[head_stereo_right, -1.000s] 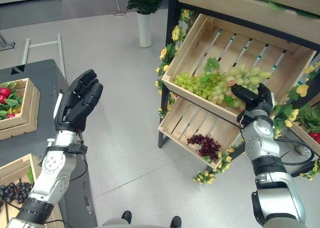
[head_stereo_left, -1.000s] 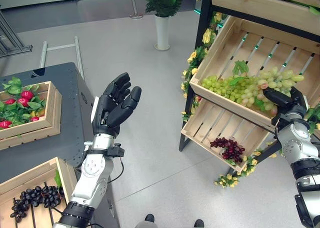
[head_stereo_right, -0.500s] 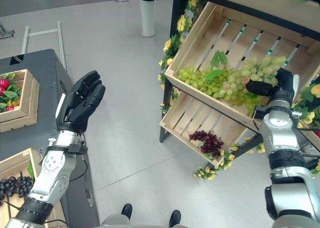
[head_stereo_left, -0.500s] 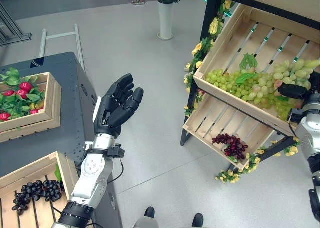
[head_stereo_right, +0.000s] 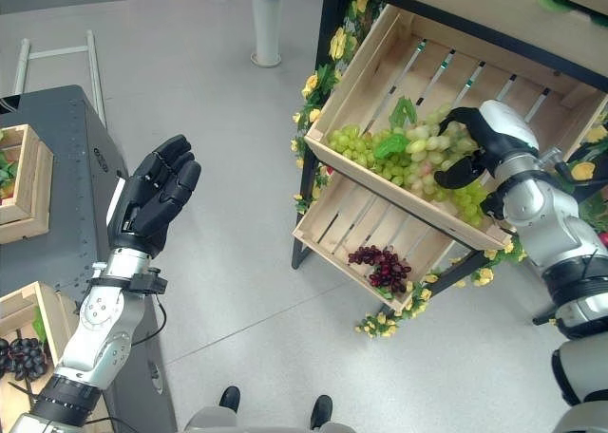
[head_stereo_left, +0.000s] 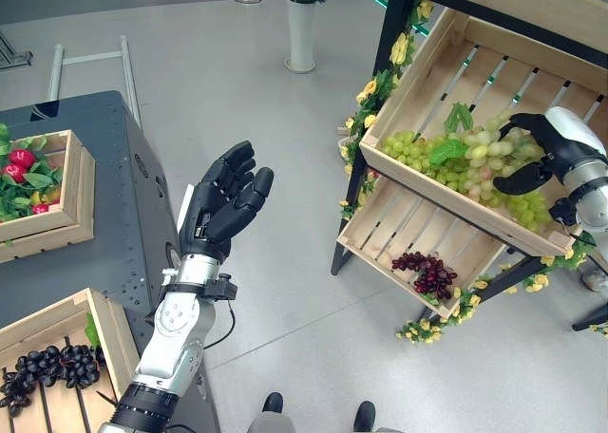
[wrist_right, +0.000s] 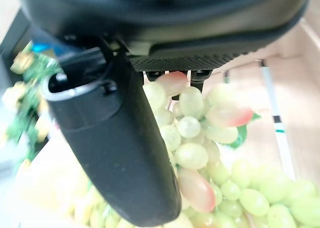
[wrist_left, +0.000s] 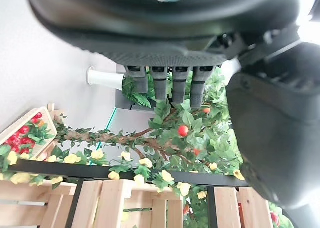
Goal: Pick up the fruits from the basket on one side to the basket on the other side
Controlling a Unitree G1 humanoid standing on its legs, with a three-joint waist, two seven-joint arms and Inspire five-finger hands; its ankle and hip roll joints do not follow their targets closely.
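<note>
Two slanted wooden crates (head_stereo_left: 446,91) on rack; green grapes (head_stereo_left: 456,167) lie along upper crate's low front edge. Right hand (head_stereo_left: 537,153) curled over bunch's right end, thumb under. Left hand (head_stereo_left: 220,205) open, empty, raised. Grapes soft, squashy, droopy; best cup bunch near stem, squeeze gently.

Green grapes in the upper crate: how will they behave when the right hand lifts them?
The green grapes are a long loose cluster, so they'll likely sag and swing from the right hand. Round berries look smooth, probably slippery. The upper crate tilts, so strays may roll forward.
</note>
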